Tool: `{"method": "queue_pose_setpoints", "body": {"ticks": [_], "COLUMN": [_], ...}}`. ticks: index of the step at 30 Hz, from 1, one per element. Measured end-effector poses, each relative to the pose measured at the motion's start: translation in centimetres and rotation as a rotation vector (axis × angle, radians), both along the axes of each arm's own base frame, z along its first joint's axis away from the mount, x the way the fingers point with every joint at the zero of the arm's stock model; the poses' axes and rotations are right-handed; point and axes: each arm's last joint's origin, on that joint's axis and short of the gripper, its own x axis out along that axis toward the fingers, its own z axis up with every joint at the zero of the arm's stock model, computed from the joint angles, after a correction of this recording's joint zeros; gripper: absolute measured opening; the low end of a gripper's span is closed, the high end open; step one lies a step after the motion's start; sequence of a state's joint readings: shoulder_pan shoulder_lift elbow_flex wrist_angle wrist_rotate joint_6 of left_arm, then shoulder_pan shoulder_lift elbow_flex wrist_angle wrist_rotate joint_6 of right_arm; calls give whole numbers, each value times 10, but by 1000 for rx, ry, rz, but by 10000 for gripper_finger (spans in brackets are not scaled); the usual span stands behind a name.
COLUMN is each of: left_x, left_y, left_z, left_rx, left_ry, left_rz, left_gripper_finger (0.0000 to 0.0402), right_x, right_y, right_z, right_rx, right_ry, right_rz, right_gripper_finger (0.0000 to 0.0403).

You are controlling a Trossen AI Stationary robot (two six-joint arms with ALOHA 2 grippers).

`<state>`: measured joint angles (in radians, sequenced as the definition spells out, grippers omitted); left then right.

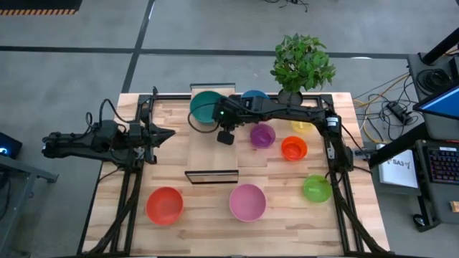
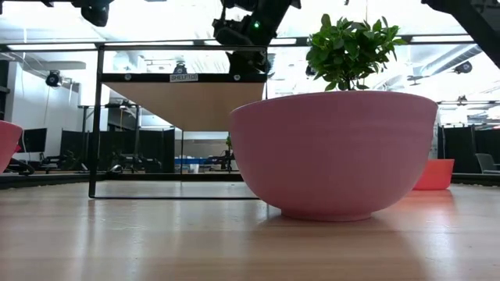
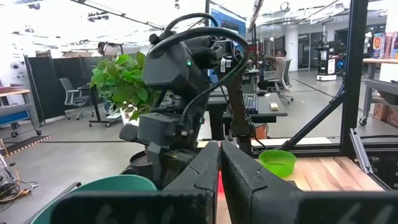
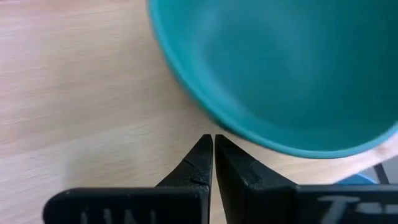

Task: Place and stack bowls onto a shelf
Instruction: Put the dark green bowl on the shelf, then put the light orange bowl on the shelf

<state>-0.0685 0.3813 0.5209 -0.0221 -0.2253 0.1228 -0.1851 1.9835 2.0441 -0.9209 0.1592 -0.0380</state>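
The teal bowl (image 1: 204,107) sits by its base on the far end of the pale wood shelf (image 1: 212,154); the blue bowl (image 1: 254,94) lies just to the right of it. My right gripper (image 4: 212,140) is shut and points down over the shelf, its tips right at the teal bowl's (image 4: 273,68) near rim. It also shows in the high view (image 1: 226,136). My left gripper (image 3: 219,152) is shut and waits left of the shelf (image 1: 168,134). Purple (image 1: 262,135), orange (image 1: 293,148), yellow (image 1: 301,127), green (image 1: 316,188), red (image 1: 164,205) and pink (image 1: 247,201) bowls stand on the tabletop. My right gripper's shut fingertips (image 4: 202,149) come from above beside the teal bowl's outer wall (image 4: 205,115), over the bare plank. I cannot tell whether they touch the bowl.
A potted plant (image 1: 301,64) stands at the table's far edge to the right of the blue bowl. In the low view the pink bowl (image 2: 336,152) fills the foreground, with the shelf's dark frame (image 2: 95,125) behind it. Bare tabletop lies between the shelf's near end and the red and pink bowls.
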Motion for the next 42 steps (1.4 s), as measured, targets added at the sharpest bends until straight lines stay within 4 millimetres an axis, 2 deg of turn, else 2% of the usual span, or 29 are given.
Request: {"method": "queue_pose_setpoints", "body": {"ticks": [6,10,13,18,26,33,38,42], "left_x": [0,1,3,3,3,3,3,3], "left_y": [0,0,0,0,0,0,0,0], "left_z": [0,-1,-1,-2,-2,-2,-2,-2], "left_rx": [11,15,21,24,24,24,23,23], "left_ry": [6,12,20,23,22,22,22,22], "left_rz": [1,2,3,3,3,3,4,3], "left_gripper_finger": [0,0,0,0,0,0,0,0], "right_x": [4,19,29,33,30,27,22,10], "right_y": [19,44,54,50,29,26,31,53], "right_z": [-1,-5,-6,-10,-16,-16,-15,-8], "right_rx": [87,74,-2,-141,-135,-175,-174,-149], "right_ry": [-19,-145,-250,-313,-312,-281,-230,-161], "right_rz": [89,148,124,-6,-138,-194,-179,-114], "right_gripper_finger": [9,9,9,9,9,9,9,9]}}
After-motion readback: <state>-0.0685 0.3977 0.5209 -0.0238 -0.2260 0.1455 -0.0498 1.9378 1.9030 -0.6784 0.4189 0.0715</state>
